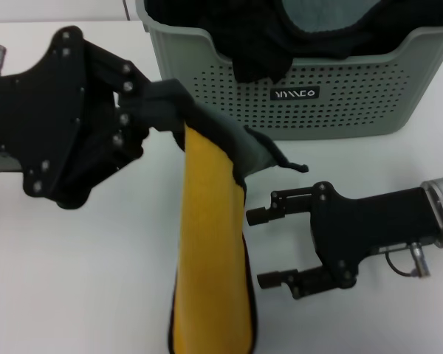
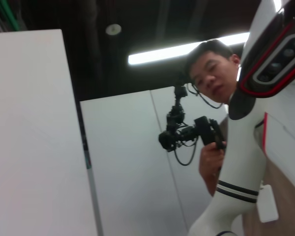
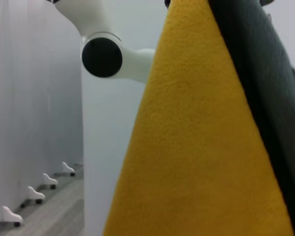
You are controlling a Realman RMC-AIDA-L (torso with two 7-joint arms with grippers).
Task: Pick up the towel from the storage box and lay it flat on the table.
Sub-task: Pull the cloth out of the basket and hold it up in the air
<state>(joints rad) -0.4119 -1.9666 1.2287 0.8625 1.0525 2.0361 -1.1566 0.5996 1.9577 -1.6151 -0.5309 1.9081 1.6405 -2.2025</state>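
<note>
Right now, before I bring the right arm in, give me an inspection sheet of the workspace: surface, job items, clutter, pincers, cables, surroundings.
Surface: white table, bare where visible.
Job items: yellow towel hangs lifted out of the basket, a grey-teal layer draped over its top; its lower end runs out of view.
Clutter: black cloth and grey-teal cloth in the basket.
Pincers: left pincer shut on the towel's top in front of the basket; right pincer open beside the hanging towel, not touching.
Cables: thin wire by the right wrist.
Surroundings: person with a camera rig stands nearby.
</note>
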